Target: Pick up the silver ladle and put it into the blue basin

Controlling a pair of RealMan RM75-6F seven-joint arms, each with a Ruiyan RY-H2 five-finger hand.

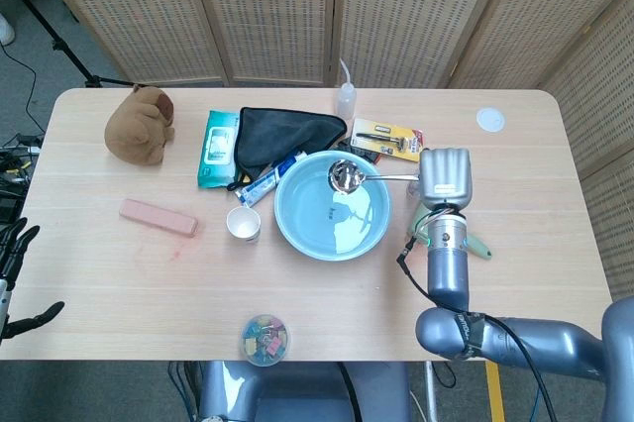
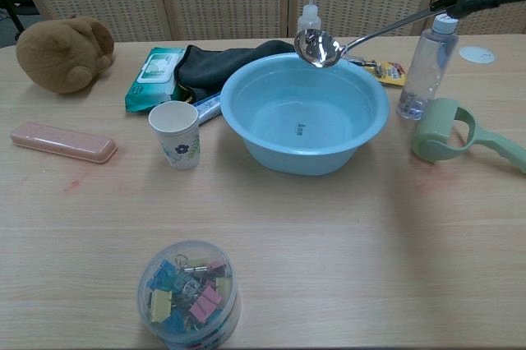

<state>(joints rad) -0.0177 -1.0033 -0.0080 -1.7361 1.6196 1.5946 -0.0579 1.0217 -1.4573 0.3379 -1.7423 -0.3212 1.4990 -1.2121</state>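
The silver ladle (image 2: 322, 46) is up off the table, held by its handle in the right hand (image 1: 445, 178) — its shiny round bowl hangs over the far rim of the blue basin (image 1: 297, 224), tipped so the polished inside faces forward in the chest view. The thin handle runs up and to the right from the bowl. The basin — a round, pale blue plastic tub — sits upright near the middle of the table, open side up, with nothing lying inside it. Ladle and basin are not touching.
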